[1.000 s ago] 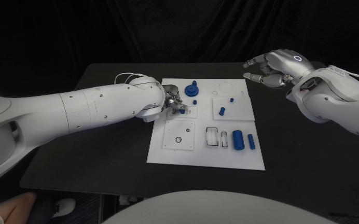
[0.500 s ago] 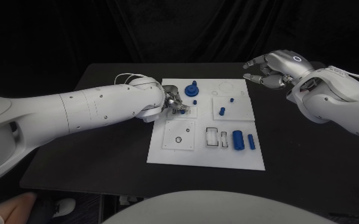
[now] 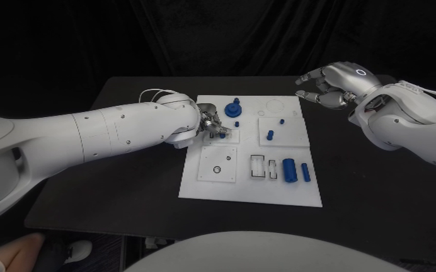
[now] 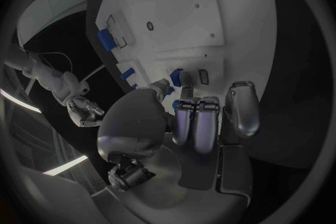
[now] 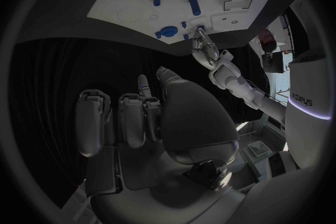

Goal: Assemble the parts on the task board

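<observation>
The white task board (image 3: 250,187) lies in the middle of the black table. My left hand (image 3: 212,125) rests over the board's left edge and pinches a small blue part (image 4: 176,75) between thumb and a finger, above the board's surface. My right hand (image 3: 327,87) hovers off the board's far right corner, fingers loosely apart and holding nothing. On the board stand a round blue gear-like part (image 3: 234,109), a small blue peg (image 3: 281,121), a blue pin (image 3: 269,135), a thick blue cylinder (image 3: 289,169) and a slim blue cylinder (image 3: 305,172).
Slots and a ringed hole (image 3: 216,170) mark the board's near half. Bare black table (image 3: 118,184) surrounds the board. A dark curtain hangs behind the table.
</observation>
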Motion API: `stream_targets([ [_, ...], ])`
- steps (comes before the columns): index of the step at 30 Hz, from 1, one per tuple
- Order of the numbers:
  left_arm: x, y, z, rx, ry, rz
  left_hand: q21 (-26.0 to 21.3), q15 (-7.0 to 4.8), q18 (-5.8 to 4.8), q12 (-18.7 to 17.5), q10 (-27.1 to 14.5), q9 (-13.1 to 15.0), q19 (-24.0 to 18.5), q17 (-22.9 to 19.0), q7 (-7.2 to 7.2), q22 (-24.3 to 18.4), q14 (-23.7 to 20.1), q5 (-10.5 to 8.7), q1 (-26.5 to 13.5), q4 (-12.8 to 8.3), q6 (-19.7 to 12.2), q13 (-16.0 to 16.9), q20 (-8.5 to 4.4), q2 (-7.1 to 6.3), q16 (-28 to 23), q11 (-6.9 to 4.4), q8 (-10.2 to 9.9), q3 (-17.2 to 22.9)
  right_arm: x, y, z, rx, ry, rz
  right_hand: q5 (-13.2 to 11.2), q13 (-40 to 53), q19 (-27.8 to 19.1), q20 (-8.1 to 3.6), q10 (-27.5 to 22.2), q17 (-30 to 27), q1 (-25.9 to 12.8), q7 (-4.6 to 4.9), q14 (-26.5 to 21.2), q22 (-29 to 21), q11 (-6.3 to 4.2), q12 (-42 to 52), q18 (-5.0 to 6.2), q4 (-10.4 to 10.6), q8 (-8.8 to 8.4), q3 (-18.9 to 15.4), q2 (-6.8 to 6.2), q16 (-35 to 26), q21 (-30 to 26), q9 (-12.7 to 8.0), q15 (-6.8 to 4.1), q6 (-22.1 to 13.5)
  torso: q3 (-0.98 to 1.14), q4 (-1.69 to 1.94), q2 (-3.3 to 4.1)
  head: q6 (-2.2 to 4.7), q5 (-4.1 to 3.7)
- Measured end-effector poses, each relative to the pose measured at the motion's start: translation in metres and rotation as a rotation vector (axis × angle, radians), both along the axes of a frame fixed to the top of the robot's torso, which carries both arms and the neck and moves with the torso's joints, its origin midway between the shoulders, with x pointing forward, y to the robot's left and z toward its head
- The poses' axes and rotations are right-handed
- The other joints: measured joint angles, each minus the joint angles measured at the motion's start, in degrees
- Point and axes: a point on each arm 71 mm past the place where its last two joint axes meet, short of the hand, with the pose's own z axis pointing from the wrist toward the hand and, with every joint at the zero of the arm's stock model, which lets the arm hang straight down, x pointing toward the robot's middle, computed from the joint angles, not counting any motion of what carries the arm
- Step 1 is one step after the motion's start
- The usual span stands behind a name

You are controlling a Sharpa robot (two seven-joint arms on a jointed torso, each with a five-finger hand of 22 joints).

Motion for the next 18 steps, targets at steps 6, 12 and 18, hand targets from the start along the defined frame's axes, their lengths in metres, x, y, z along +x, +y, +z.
stream_targets([
  [6, -0.001, 0.002, -0.001, -0.001, -0.003, 0.004, 0.3, 0.0, 0.0, 0.0, 0.0, 3.5, 0.7, 0.0, 0.0, 0.8, 0.0, -3.22, -2.4, 0.8, 0.0, 0.0, -0.32, 0.86, 0.0, 0.0, 2.5, -3.8, 0.0, -0.001, 0.0, -0.002, 0.003, -0.001, 0.0, 0.0, 0.0, 0.0, 0.0, 0.0, 0.0, 0.21, 0.0, 0.0, 0.0, 0.0, 0.0, 0.0, 0.0, 0.0, 0.0, 0.0, 0.0, 0.0, 0.0, 0.2, 0.0, 0.0, -0.01, 0.0, 0.2],
  [12, -0.005, 0.006, -0.002, 0.003, -0.035, 0.003, 0.3, 0.0, 0.0, 0.0, 0.0, 3.5, 1.2, 0.0, -0.27, 1.4, 0.0, -4.15, -4.3, 1.1, 0.3, 0.0, -0.42, 1.55, 0.0, 0.0, 3.9, -5.8, -0.001, -0.002, -0.001, -0.003, 0.005, -0.005, 0.0, 0.0, 0.0, 0.0, 0.0, 0.0, 0.0, 0.21, 0.0, 0.0, 0.0, -0.2, 0.0, 0.0, 0.0, 0.0, 0.0, 0.0, 0.0, 0.0, 0.0, 0.2, -0.01, -0.01, -0.01, 0.0, 0.38],
  [18, -0.008, 0.014, 0.004, -0.004, -0.095, 0.007, 1.3, -0.02, -0.01, 0.0, 0.1, 3.5, 2.1, 0.0, -0.84, 1.6, 0.0, -3.37, -4.2, 0.7, 0.8, 0.0, -0.93, 1.65, 0.0, -0.48, 6.0, -6.7, -0.001, -0.004, -0.001, -0.004, 0.006, -0.008, 0.0, 0.0, 0.0, 0.0, 0.0, 0.0, 0.0, 0.21, 0.0, 0.0, 0.0, -0.2, 0.0, 0.0, 0.0, 0.0, 0.0, 0.0, 0.0, 0.0, 0.0, 0.2, -0.01, -0.01, -0.01, 0.0, 0.34],
])
